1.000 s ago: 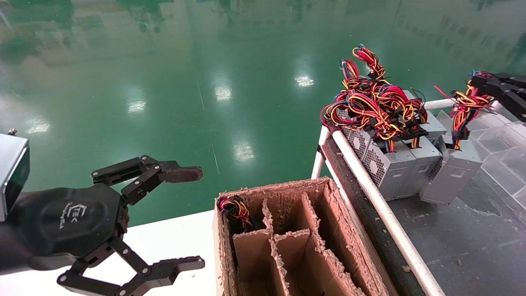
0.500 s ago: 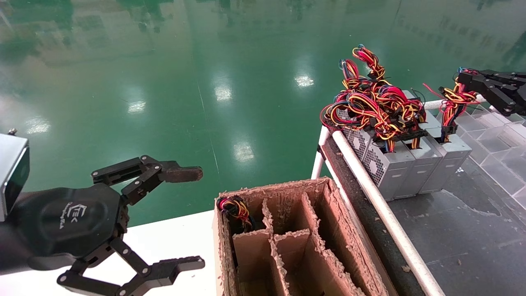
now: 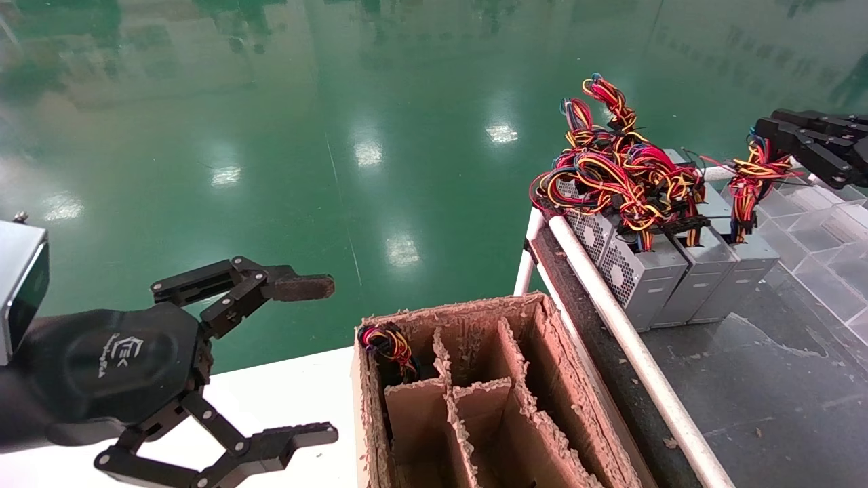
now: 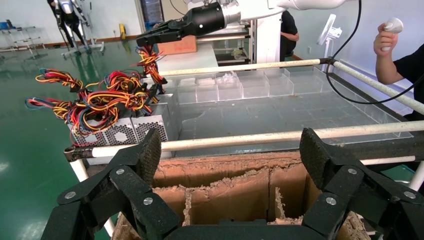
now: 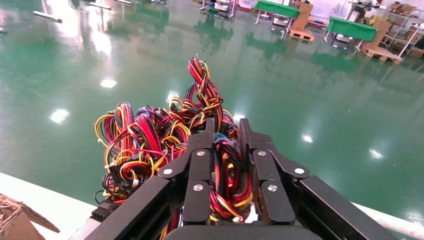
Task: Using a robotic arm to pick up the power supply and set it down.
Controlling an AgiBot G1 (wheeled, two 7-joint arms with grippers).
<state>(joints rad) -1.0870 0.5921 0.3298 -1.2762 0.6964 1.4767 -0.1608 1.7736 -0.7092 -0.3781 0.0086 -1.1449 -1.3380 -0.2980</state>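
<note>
The power supply [image 3: 742,271] is a grey metal box standing on the dark shelf, the rightmost of a row of three. Its red, yellow and black wire bundle [image 3: 749,173] rises to my right gripper [image 3: 763,130], which is shut on the wires. In the right wrist view the bundle [image 5: 227,175] is pinched between the fingers of that gripper [image 5: 227,129]. My left gripper [image 3: 332,359] hangs open and empty over the white table, beside the cardboard box; in its own view the gripper [image 4: 231,150] frames the box.
Two other power supplies [image 3: 637,271] with tangled wires [image 3: 610,169] stand left of the held one. A white rail [image 3: 630,346] edges the shelf. The divided cardboard box [image 3: 447,308] holds one wired unit [image 3: 386,342]. Clear plastic trays [image 3: 827,257] lie on the right.
The power supply hung tilted and apart from the row; it has swung left and now stands upright against the other two. My right gripper moved left with the wires. The left arm stayed still.
</note>
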